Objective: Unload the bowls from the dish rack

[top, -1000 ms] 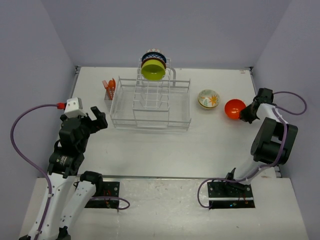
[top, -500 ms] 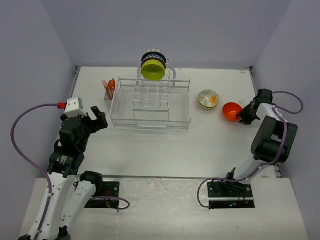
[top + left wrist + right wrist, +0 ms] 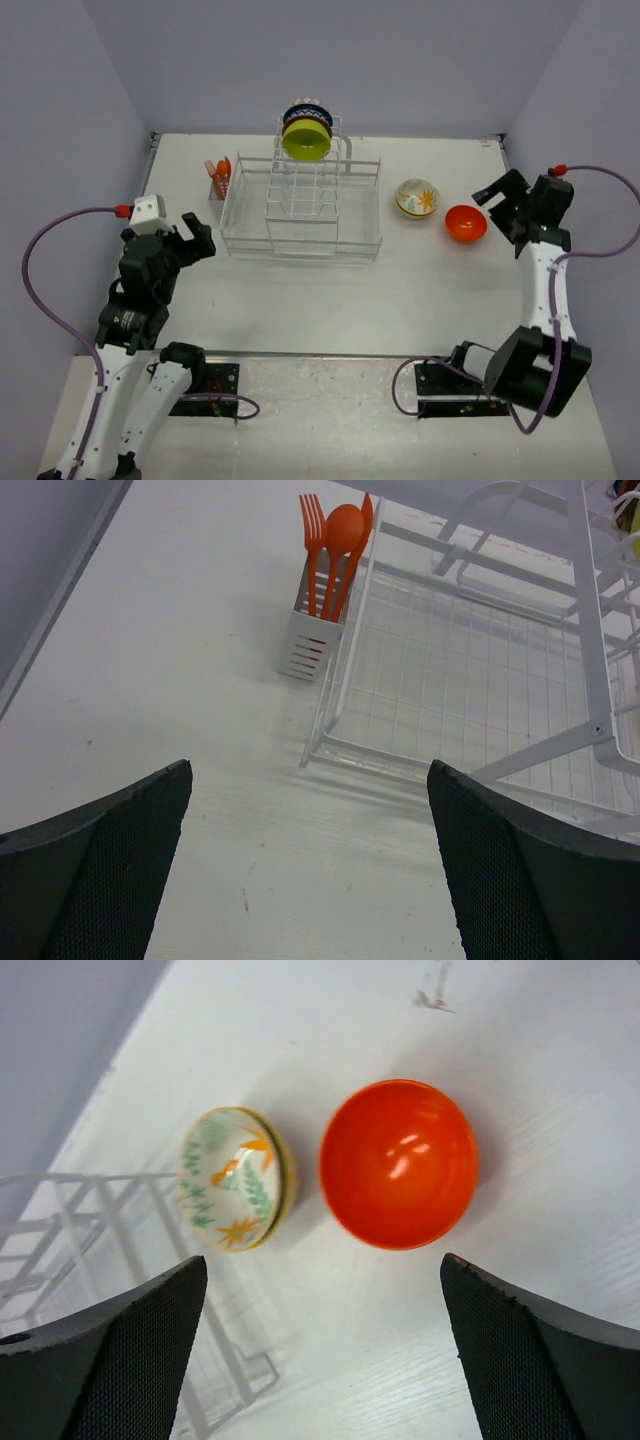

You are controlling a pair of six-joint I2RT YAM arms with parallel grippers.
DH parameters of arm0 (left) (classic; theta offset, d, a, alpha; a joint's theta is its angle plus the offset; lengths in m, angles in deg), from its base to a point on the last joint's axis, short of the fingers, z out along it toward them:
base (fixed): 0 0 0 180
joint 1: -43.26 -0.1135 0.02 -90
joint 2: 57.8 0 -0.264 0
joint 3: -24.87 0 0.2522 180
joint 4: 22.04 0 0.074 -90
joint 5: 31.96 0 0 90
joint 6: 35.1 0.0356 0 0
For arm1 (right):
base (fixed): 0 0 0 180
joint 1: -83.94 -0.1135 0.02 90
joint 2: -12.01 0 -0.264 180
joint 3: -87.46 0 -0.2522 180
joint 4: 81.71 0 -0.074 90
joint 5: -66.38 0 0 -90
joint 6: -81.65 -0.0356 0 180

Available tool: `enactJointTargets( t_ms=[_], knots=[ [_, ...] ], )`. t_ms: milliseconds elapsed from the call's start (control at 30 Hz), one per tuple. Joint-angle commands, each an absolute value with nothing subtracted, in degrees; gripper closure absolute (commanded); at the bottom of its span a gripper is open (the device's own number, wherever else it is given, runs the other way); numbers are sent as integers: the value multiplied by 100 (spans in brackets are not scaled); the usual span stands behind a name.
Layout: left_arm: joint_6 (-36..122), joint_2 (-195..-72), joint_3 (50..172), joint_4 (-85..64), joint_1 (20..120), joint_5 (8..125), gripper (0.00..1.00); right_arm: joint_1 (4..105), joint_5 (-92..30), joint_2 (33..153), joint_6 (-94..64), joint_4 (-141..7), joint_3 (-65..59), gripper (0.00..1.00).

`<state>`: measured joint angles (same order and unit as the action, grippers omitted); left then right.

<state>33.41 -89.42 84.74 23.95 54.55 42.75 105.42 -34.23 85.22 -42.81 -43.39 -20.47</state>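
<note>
Left pincer [image 3: 197, 236] hovers over the left side of the white counter [image 3: 420, 290], jaws spread wide, nothing between them. A small white slotted cup of orange plastic utensils [image 3: 217, 180] stands just beside the far left corner of the large white wire dish rack [image 3: 300, 243], mid-counter toward the far edge. In the rack's upright section a plain yellow-green bowl [image 3: 306, 141] stands on edge, with a dark blue, white-patterned bowl [image 3: 307, 109] behind it. Toward the right edge, a cream floral bowl [image 3: 417, 197] and a plain orange-red bowl [image 3: 466, 223] sit on the counter just beside each other, not touching. Right pincer [image 3: 503, 212] hangs above them, fully spread, empty.
</note>
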Motion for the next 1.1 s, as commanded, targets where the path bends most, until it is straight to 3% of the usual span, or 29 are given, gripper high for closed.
enactJointTargets(
  t_ms=[0,67,133,233,400,533,667,833,1067],
  knots=[
    [3407,-8979,8469,2196,5407,4195,0,10120,-3769,7514,-4114,-4834,-2428,1],
    [3407,-9006,8469,2187,5381,4178,0,9584,-3462,6882,-3921,-4827,-2525,1],
    [3399,-9041,8478,2196,5346,4169,0,8075,-2221,6581,-3526,-4651,-2403,1],
    [3399,-9111,8478,2187,5320,4195,0,6359,-1293,6351,-2981,-4563,-1808,1],
    [3390,-9304,8478,2205,5293,4195,0,4181,456,7471,-1395,-4474,-647,1],
    [3390,-9366,8495,2205,5232,4204,0,3535,1768,8810,805,-5220,293,2],
    [3407,-9454,8478,2187,5196,4274,0,3499,1210,9672,2238,-5889,1005,8],
    [3407,-9516,8478,2196,5161,4301,0,3525,926,10611,2698,-5908,2113,24],
    [3434,-9577,8478,2178,5152,4415,0,3771,530,11316,2777,-5547,2950,35]
  ],
)
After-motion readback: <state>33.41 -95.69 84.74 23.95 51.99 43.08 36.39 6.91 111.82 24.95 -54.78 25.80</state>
